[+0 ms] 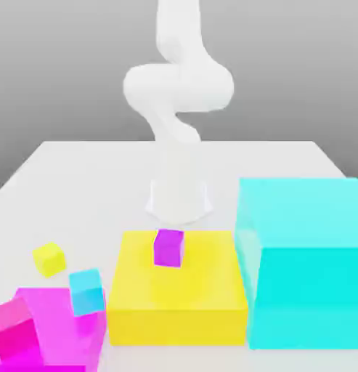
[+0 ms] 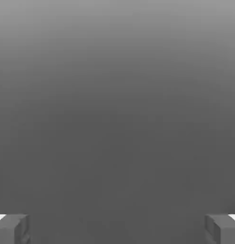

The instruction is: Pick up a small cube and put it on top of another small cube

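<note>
Sitting on the white table (image 1: 80,163) toward the exterior view's left, the small yellow cube (image 1: 49,259) is resting on its own, slightly turned, with bare tabletop around it. Just beside it, nearer the camera and a little to the exterior view's right, the small cyan cube (image 1: 87,290) is sitting against the big magenta block (image 1: 62,327), overlapping that block's upper corner in this view (whether it is resting on the block or on the table right behind it I cannot tell). A smaller pink cube (image 1: 14,327) is showing at the magenta block's near left side. In the middle, the large flat yellow block (image 1: 178,290) is carrying a tiny purple cube (image 1: 168,246) on its top face, toward the far edge. Standing just beside it on the exterior view's right is the huge cyan block (image 1: 305,261), taller than everything else. Behind the blocks the white arm (image 1: 178,94) is rising from its base (image 1: 179,197) and bending upward out of the picture, well apart from both small cubes. In the hand view the gripper (image 2: 117,228) is looking at plain grey, its two fingertips (image 2: 12,228) standing far apart at opposite edges with nothing between them, so it is spread wide and gripping nothing.
</note>
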